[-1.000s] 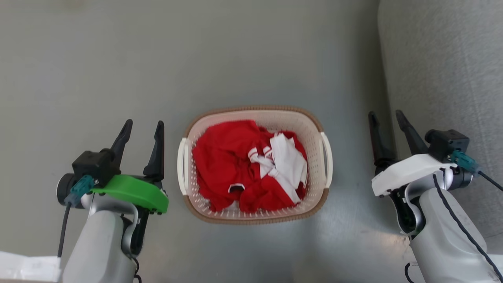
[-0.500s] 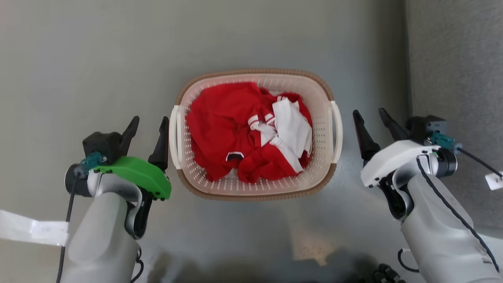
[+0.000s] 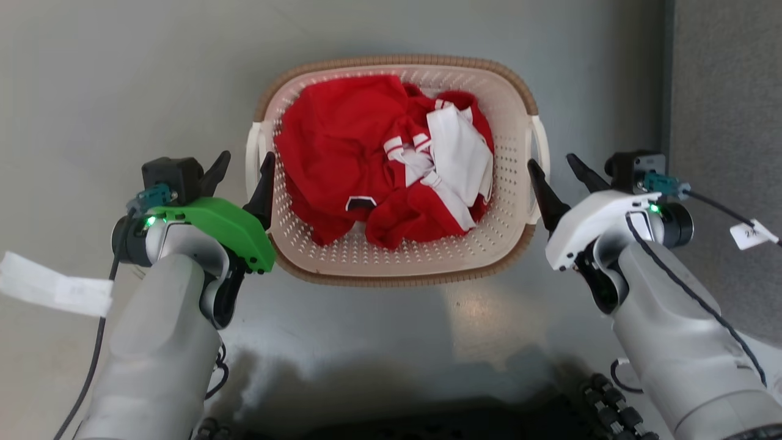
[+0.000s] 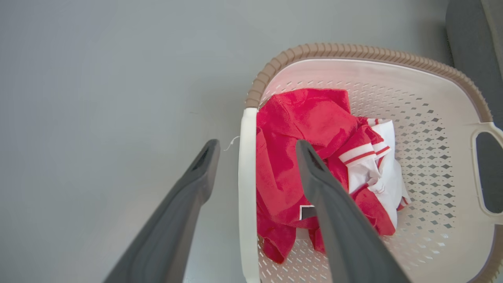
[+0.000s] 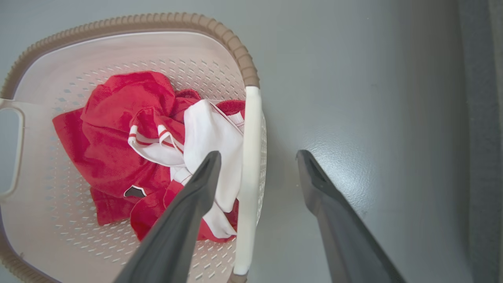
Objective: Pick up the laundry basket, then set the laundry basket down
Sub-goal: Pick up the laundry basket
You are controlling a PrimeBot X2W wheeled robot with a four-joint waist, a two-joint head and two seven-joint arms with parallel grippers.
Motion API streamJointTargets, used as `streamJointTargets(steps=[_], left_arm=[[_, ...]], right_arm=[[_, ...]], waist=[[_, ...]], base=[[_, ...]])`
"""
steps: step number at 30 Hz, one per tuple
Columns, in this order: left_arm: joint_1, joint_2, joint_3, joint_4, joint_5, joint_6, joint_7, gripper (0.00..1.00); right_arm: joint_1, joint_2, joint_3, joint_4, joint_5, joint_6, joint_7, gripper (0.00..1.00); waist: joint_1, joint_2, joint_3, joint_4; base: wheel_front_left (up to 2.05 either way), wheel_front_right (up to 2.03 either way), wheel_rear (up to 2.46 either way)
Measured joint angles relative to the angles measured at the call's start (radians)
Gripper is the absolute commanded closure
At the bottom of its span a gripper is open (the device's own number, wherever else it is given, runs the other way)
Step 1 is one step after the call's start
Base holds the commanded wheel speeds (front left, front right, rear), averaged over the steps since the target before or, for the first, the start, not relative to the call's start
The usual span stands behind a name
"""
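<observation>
L gripper [image 3: 245, 164], fingers spread, one each side of white L handle [image 3: 252, 153], laundry basket [image 3: 391, 61] on grey floor [image 3: 122, 73] btwn both arms, red & white clothes [image 3: 360, 140] heaped inside, R gripper [image 3: 551, 162], fingers spread likewise, straddling R handle [image 3: 541, 131], not clamped

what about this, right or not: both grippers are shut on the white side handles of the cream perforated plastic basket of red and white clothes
Not shut. In the wrist views the left gripper and right gripper are open, each straddling a white side handle of the cream perforated plastic basket.
</observation>
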Motion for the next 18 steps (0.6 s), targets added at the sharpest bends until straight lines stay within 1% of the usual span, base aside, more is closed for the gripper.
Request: streamJointTargets(steps=[4,10,14,18], left_arm=[[-0.031,0.000,-0.020,0.034,-0.035,0.000,0.014,0.00],[-0.073,-0.001,-0.045,0.083,-0.057,0.000,0.026,0.00],[-0.080,-0.001,-0.076,0.109,-0.077,0.000,0.032,0.00],[-0.091,-0.001,-0.099,0.126,-0.105,0.000,0.032,0.00]], right_arm=[[-0.042,0.002,0.019,0.027,0.000,0.000,0.005,0.00],[-0.089,0.004,0.039,0.084,0.008,0.000,0.014,0.00],[-0.094,0.004,0.050,0.115,0.009,0.001,0.012,0.00],[-0.123,0.005,0.063,0.130,0.019,0.009,0.003,0.00]], waist=[[0.0000,0.0000,0.039,-0.003],[0.0000,0.0000,0.084,-0.007],[0.0000,0.0000,0.097,-0.007],[0.0000,0.0000,0.100,-0.006]], base=[[0.00,0.00,0.00],[0.00,0.00,0.00],[0.00,0.00,0.00],[0.00,0.00,0.00]])
